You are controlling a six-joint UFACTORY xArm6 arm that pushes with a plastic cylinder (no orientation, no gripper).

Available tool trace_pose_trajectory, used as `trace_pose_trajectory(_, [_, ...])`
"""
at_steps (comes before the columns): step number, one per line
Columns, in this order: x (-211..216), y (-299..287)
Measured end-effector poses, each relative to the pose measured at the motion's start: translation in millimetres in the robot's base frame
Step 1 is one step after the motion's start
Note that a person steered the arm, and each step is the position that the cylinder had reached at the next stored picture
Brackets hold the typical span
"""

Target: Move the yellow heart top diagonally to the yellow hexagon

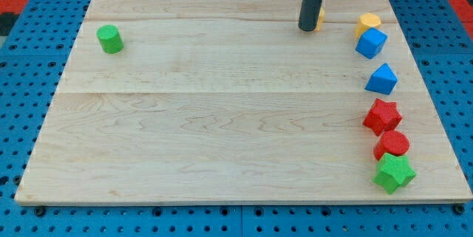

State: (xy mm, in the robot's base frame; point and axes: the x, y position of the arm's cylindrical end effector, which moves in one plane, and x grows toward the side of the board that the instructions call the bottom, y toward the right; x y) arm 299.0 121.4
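My tip (307, 28) rests on the wooden board (222, 104) near the view's top, right of centre. A sliver of yellow, likely the yellow heart (320, 18), shows just right of the rod and is mostly hidden behind it; it seems to touch the rod. The yellow hexagon (368, 23) sits at the view's upper right, a short way right of my tip, touching the blue cube (371, 43) below it.
A blue triangular block (381, 80), a red star (382, 116), a red round block (392, 145) and a green star (393, 173) run down the view's right side. A green cylinder (110, 38) stands at the upper left.
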Motion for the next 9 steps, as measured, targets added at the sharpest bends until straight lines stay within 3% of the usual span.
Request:
trace_pose_trajectory(2, [28.7,-43.2])
trace_pose_trajectory(3, [-4.0,-42.5])
trace_pose_trajectory(5, [-19.0,-40.3])
trace_pose_trajectory(9, [-20.9,46.4])
